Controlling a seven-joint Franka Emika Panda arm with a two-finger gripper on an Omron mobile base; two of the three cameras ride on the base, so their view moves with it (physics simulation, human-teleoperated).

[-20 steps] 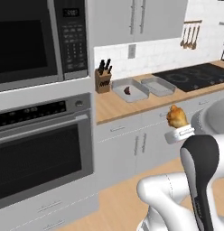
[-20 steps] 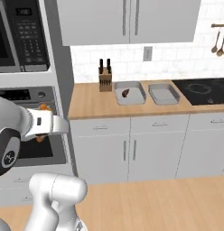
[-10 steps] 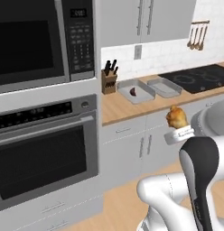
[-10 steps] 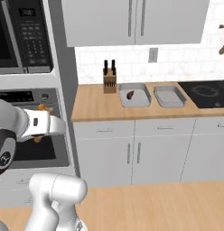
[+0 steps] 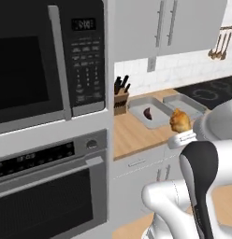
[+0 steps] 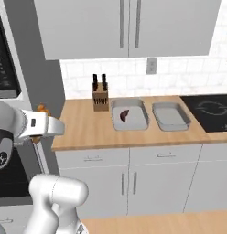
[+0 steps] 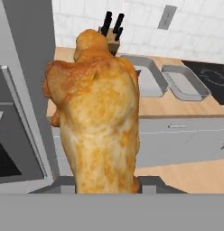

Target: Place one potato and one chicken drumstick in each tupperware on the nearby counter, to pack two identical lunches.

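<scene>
My gripper (image 5: 180,131) is shut on an orange-brown chicken drumstick (image 5: 180,119), held upright in the air short of the counter (image 5: 132,133). The chicken drumstick (image 7: 98,113) looms large in the hand view. Two light-grey tupperware trays lie side by side on the counter (image 6: 88,130). The left tupperware (image 6: 142,122) holds a dark reddish-brown potato (image 6: 123,115); the right tupperware (image 6: 170,115) looks bare inside. From the left base the potato (image 5: 148,113) lies in the nearer tupperware (image 5: 160,118), with the other tupperware (image 5: 185,103) beyond it.
A knife block (image 6: 100,96) stands on the counter just left of the trays. A black cooktop (image 6: 211,109) lies to their right. A tall unit with microwave (image 5: 47,60) and wall oven (image 5: 47,186) fills the left. Grey drawers (image 6: 129,157) sit under the counter.
The whole picture has shifted, so the base has driven; the counter and trays now sit lower in both base views. The drumstick stays in the shut gripper.
</scene>
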